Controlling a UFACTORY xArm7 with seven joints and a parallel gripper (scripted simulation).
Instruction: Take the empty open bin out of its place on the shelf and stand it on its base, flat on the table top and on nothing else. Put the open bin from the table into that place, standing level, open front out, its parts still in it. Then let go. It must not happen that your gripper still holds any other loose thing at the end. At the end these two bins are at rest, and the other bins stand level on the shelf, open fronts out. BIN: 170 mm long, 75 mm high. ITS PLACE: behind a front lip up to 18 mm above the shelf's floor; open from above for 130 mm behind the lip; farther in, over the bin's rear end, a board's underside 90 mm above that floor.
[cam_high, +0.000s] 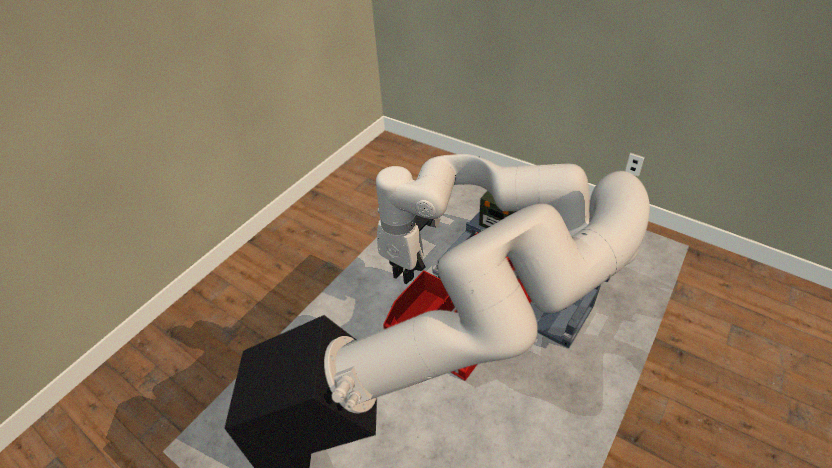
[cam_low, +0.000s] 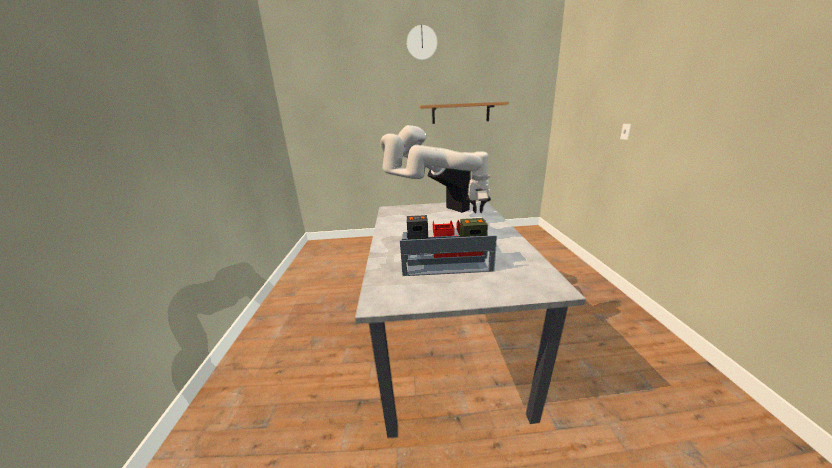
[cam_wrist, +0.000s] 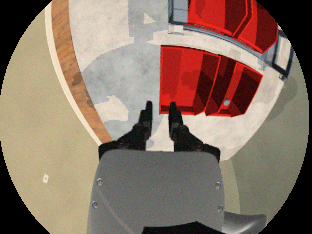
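Note:
My gripper (cam_high: 402, 278) (cam_low: 477, 210) (cam_wrist: 160, 109) is partly open and empty. It hangs above the left side wall of an open red bin (cam_high: 421, 298) (cam_wrist: 181, 75) on the table; no parts show in this bin. A second open red bin (cam_high: 464, 372) (cam_low: 443, 231) (cam_wrist: 242, 92) stands to its right, with a small round grey part (cam_wrist: 226, 102) inside. The grey-blue shelf (cam_high: 555, 335) (cam_low: 448, 244) (cam_wrist: 178, 14) stands beyond them and holds red bins (cam_wrist: 212, 15). The right end of the shelf looks bare in the top view. The arm hides much of the bins there.
A black box (cam_low: 417, 228) and a green box (cam_high: 487, 208) (cam_low: 474, 228) with orange marks stand on top of the shelf at its rear. The arm's black base block (cam_high: 279, 384) stands at the near end of the table (cam_high: 628, 302) (cam_low: 407, 296).

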